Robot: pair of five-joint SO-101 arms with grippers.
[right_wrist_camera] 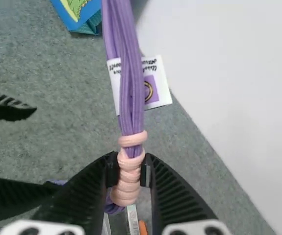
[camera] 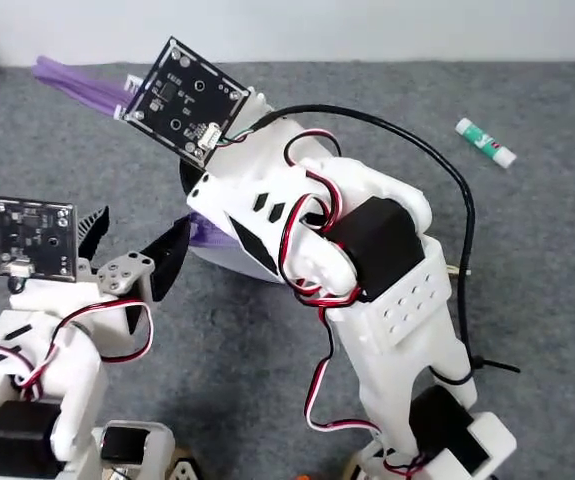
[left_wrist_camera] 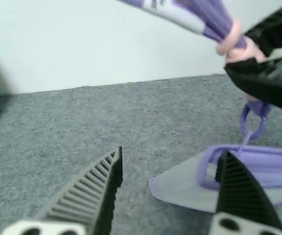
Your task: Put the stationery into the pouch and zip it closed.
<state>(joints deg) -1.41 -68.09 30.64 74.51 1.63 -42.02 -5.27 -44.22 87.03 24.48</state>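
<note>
Right gripper (right_wrist_camera: 128,164) is clenched on the pouch's purple cord strap (right_wrist_camera: 123,73) at its pink band (right_wrist_camera: 129,171); the strap points to the upper left of the high view. Holding the pouch up for the left gripper looks like the step in hand. Next, the left gripper probably needs to close on the pouch (left_wrist_camera: 190,191), at the lower right of the left wrist view, just beyond the spread-open left gripper (left_wrist_camera: 171,154). A glue stick (camera: 485,141) lies at the upper right, well apart.

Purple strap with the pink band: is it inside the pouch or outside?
Outside. The right gripper clamps the purple strap at its pink band, above the pouch.
</note>
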